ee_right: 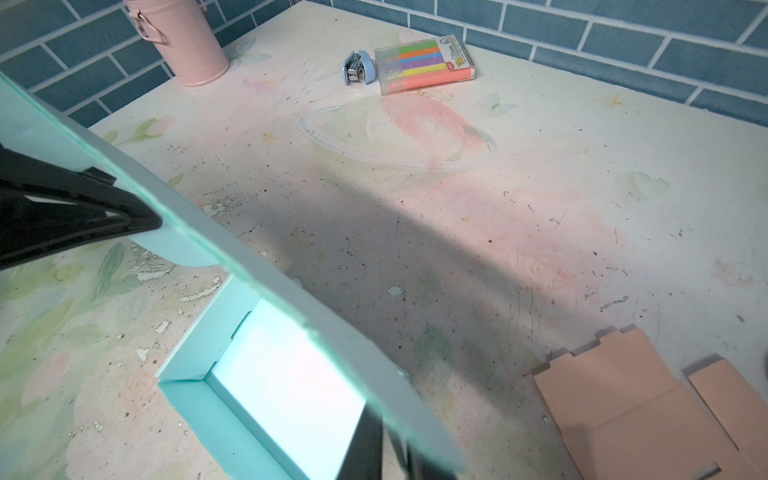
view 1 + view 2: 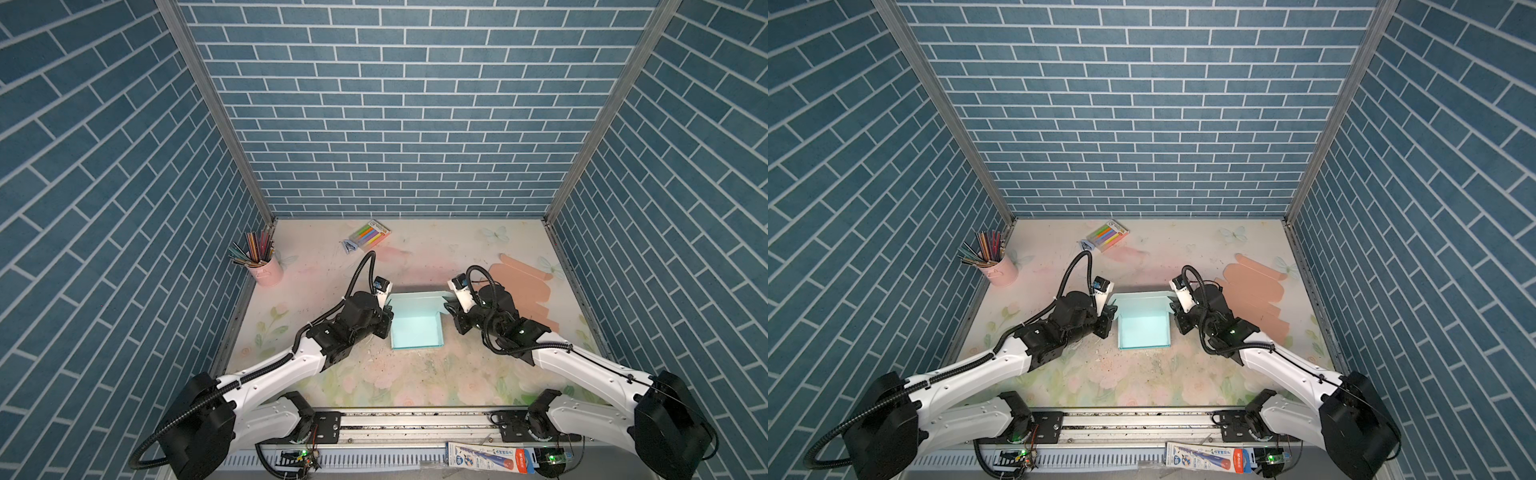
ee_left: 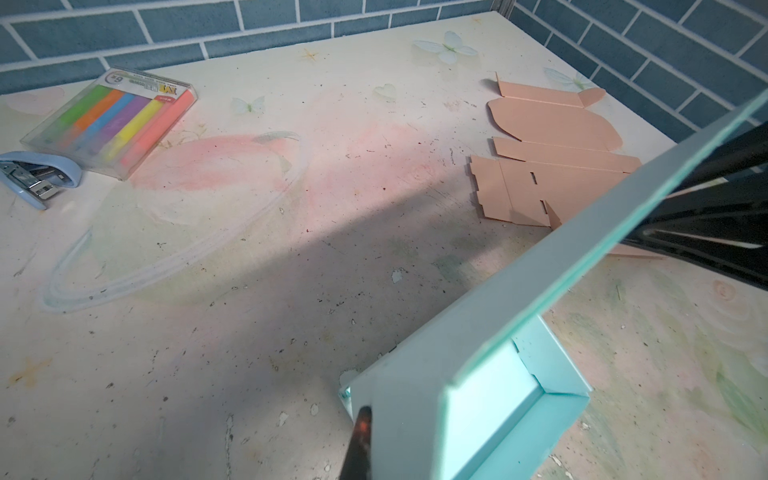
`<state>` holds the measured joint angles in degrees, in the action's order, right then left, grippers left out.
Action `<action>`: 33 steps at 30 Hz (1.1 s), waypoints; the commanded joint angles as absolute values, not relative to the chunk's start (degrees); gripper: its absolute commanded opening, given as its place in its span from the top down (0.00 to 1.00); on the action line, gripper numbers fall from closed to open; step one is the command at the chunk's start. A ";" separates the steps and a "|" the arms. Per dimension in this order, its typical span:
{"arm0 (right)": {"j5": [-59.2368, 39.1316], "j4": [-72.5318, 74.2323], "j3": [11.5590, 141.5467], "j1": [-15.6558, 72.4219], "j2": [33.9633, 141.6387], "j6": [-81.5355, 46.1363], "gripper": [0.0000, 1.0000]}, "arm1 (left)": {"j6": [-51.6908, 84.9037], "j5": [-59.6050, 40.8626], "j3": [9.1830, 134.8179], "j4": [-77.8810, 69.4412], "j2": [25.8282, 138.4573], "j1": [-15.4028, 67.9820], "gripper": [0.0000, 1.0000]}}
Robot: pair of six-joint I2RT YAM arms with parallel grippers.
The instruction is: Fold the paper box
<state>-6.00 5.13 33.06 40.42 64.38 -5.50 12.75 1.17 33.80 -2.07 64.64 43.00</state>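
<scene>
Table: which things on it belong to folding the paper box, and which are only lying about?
For the job: blue paper box.
Lying about: flat pink cardboard, pink cup of pencils, pack of markers, stapler.

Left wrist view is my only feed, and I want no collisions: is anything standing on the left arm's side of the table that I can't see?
Observer: Yes. A pink cup full of pencils stands in the far left corner of the table.
Operator: Is the blue box empty inside?
Observer: In both top views the tray holds nothing. The lid is lifted along its far side.
Operator: Anything down by the arm bases?
Observer: A printed packet lies at the front edge, beside the right arm's base.
</scene>
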 commanded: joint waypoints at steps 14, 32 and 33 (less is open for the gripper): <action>-11.87 14.48 38.48 44.20 71.99 -11.69 0.90 | 18.12 6.51 35.57 -12.41 68.08 42.70 0.99; -10.57 20.50 38.38 44.47 77.15 -16.19 0.84 | 20.35 9.33 27.01 -28.99 73.07 43.60 0.99; -10.42 20.40 38.20 44.56 77.04 -16.22 0.84 | 20.53 9.71 26.34 -30.04 73.28 43.92 0.99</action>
<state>-7.38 16.78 37.67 43.09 76.75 -14.83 19.79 12.23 27.68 -22.70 72.62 42.26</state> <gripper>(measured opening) 0.161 0.051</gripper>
